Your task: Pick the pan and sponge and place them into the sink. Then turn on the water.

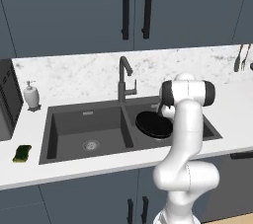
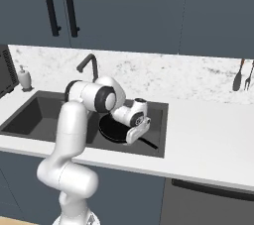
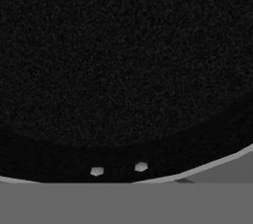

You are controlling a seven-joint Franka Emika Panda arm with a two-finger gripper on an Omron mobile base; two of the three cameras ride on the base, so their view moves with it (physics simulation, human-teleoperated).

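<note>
Fingertips of the gripper [image 3: 118, 168] stand nearly together, low over the black pan [image 1: 154, 124]; whether they pinch its rim cannot be told. The pan lies just below the hand in the right basin of the sink [image 1: 88, 114], its handle pointing toward the counter's front edge. Beyond, behind the divider, rises the faucet [image 1: 124, 79]. Far to the hand's left, the sponge [image 1: 22, 153] sits on the counter, with the soap dispenser [image 1: 31, 95] behind it.
</note>
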